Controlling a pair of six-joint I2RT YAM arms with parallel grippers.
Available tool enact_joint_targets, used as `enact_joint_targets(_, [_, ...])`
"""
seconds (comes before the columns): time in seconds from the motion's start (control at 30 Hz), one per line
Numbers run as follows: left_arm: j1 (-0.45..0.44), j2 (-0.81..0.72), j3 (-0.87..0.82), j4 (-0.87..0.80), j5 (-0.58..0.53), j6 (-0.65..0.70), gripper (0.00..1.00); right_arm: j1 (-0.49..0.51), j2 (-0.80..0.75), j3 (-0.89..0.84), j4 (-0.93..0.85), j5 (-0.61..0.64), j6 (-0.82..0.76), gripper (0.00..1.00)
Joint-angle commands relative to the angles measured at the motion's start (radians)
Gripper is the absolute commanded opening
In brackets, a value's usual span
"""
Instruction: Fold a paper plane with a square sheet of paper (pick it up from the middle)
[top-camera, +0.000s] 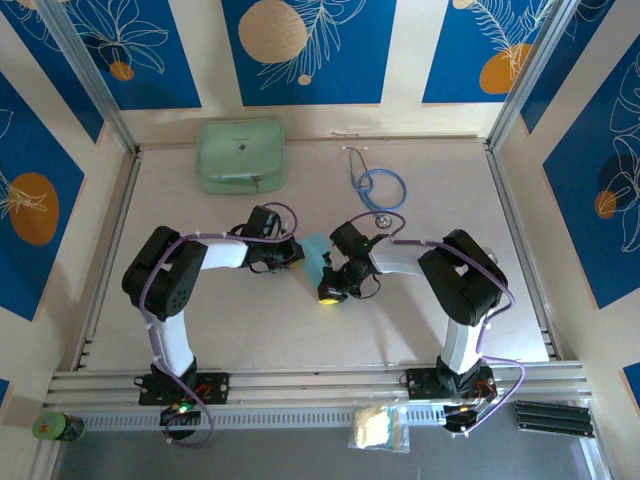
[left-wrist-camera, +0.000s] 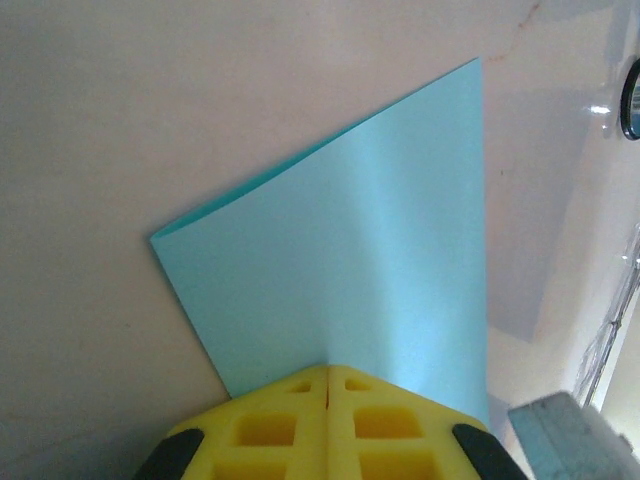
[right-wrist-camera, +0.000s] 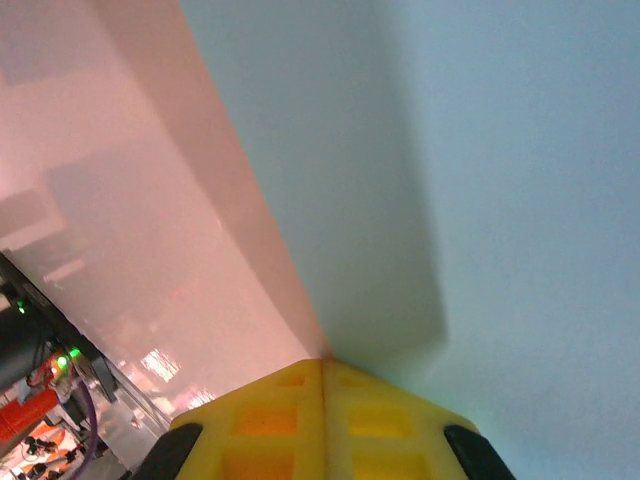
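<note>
The square sheet of paper (top-camera: 316, 256), light blue, hangs between my two grippers over the middle of the table. In the left wrist view the paper (left-wrist-camera: 360, 270) is doubled over, with two layers showing along its upper-left edge and a soft bend running into the jaw seam. It casts a shadow on the table to its right. My left gripper (left-wrist-camera: 328, 372) is shut on its near edge, and from above the left gripper (top-camera: 298, 256) is at the sheet's left side. My right gripper (right-wrist-camera: 324, 365) is shut where the paper (right-wrist-camera: 500, 180) meets its yellow pads. From above, the right gripper (top-camera: 327, 290) is at the sheet's lower right.
A mint-green rounded case (top-camera: 241, 155) lies at the back left. A blue-tubed stethoscope (top-camera: 378, 185) lies at the back centre-right, just behind the right arm. Beyond the table's near rail are a small bag (top-camera: 378, 428), a green can (top-camera: 58, 427) and a black strip (top-camera: 553, 418).
</note>
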Motion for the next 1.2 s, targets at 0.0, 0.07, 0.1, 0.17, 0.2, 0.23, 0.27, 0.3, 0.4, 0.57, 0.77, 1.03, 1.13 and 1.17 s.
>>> enact_joint_targets(0.0, [0.004,0.031,-0.007,-0.060,-0.017,0.022,0.07,0.006,-0.048,-0.053,-0.063,-0.008,0.004,0.00])
enact_joint_targets(0.07, [0.003,0.027,-0.002,-0.062,-0.008,0.025,0.07,0.002,-0.085,-0.039,-0.062,-0.006,-0.001,0.00])
enact_joint_targets(0.1, [0.002,0.025,0.003,-0.062,-0.001,0.027,0.08,0.002,-0.107,-0.026,-0.060,-0.002,-0.004,0.00])
enact_joint_targets(0.17, [0.002,0.019,0.011,-0.062,0.013,0.033,0.09,0.000,-0.136,-0.003,-0.045,0.005,-0.009,0.00])
enact_joint_targets(0.2, [0.002,0.016,0.016,-0.061,0.023,0.036,0.10,-0.001,-0.143,0.008,-0.037,0.014,-0.009,0.00])
enact_joint_targets(0.23, [0.002,0.012,0.018,-0.058,0.030,0.038,0.10,-0.003,-0.143,0.017,-0.031,0.024,-0.009,0.00])
enact_joint_targets(0.27, [0.002,0.006,0.021,-0.055,0.037,0.038,0.11,-0.009,-0.134,0.030,-0.025,0.037,-0.006,0.00])
enact_joint_targets(0.3, [0.001,0.001,0.024,-0.050,0.044,0.038,0.12,-0.014,-0.115,0.042,-0.020,0.046,-0.004,0.00])
enact_joint_targets(0.4, [0.001,-0.016,0.035,-0.034,0.064,0.035,0.14,-0.027,-0.047,0.092,-0.021,0.065,-0.002,0.00])
enact_joint_targets(0.57, [-0.008,-0.051,0.032,-0.010,0.079,0.043,0.16,-0.026,0.033,0.129,-0.020,0.071,0.002,0.00])
enact_joint_targets(0.77, [-0.011,-0.024,0.034,-0.042,0.054,0.095,0.16,-0.020,0.080,0.128,-0.041,0.086,-0.008,0.00])
enact_joint_targets(1.03, [-0.009,0.044,0.115,-0.190,-0.018,0.233,0.15,-0.018,0.102,0.106,-0.080,0.124,-0.023,0.00])
enact_joint_targets(1.13, [0.003,0.064,0.157,-0.274,-0.084,0.303,0.15,-0.016,0.102,0.092,-0.094,0.138,-0.029,0.00])
enact_joint_targets(1.17, [0.009,0.072,0.172,-0.299,-0.101,0.324,0.15,-0.016,0.101,0.087,-0.097,0.145,-0.031,0.00])
